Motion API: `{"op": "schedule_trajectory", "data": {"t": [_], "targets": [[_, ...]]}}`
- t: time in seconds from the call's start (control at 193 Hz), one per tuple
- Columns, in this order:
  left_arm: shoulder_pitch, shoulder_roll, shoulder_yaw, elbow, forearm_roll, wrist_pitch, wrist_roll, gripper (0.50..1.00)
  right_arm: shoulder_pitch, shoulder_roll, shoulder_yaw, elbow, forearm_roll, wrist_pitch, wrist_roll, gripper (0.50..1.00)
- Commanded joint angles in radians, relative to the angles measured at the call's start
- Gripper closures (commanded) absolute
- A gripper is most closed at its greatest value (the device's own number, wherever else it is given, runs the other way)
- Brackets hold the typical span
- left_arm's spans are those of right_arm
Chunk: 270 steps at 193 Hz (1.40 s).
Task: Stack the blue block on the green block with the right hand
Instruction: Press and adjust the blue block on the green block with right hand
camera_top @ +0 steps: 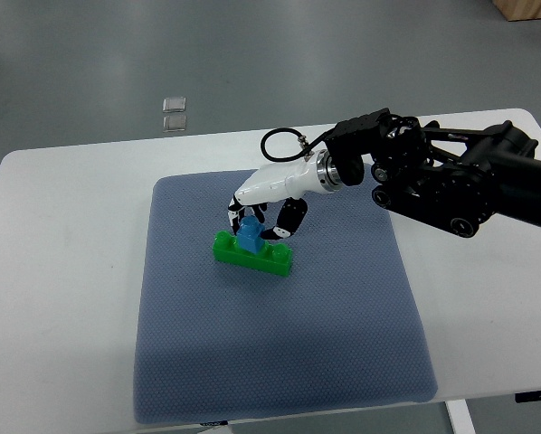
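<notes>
Pinching the blue block (250, 237), the right hand (263, 210) is curling its fingers (289, 220) around it as it is sitting on the green block (252, 254), near the middle of the grey mat (279, 362) on the counter (62, 271). Releasing well probably means pressing straight down first, then spreading the fingers without nudging either block.

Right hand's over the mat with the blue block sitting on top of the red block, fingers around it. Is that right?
Not quite: the lower block is green, not red. The top view shows the right hand over the grey mat, fingers around the blue block, which sits on top of the green block.
</notes>
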Motion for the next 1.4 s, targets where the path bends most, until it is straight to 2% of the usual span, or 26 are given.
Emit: {"op": "schedule_trajectory", "data": {"t": [0.0,0.545,1.397], "targets": [[0.000,0.000,0.000,0.000,0.000,0.000,0.000,0.500,-0.006,0.013,-0.001,-0.001,-0.001,-0.001,0.000,0.971],[0.000,0.000,0.000,0.000,0.000,0.000,0.000,0.500,-0.021,0.017,-0.001,-0.020,-0.003,-0.032,0.005,0.971],[0.000,0.000,0.000,0.000,0.000,0.000,0.000,0.500,-0.003,-0.004,-0.001,-0.001,0.004,-0.009,0.038,0.967]]}}
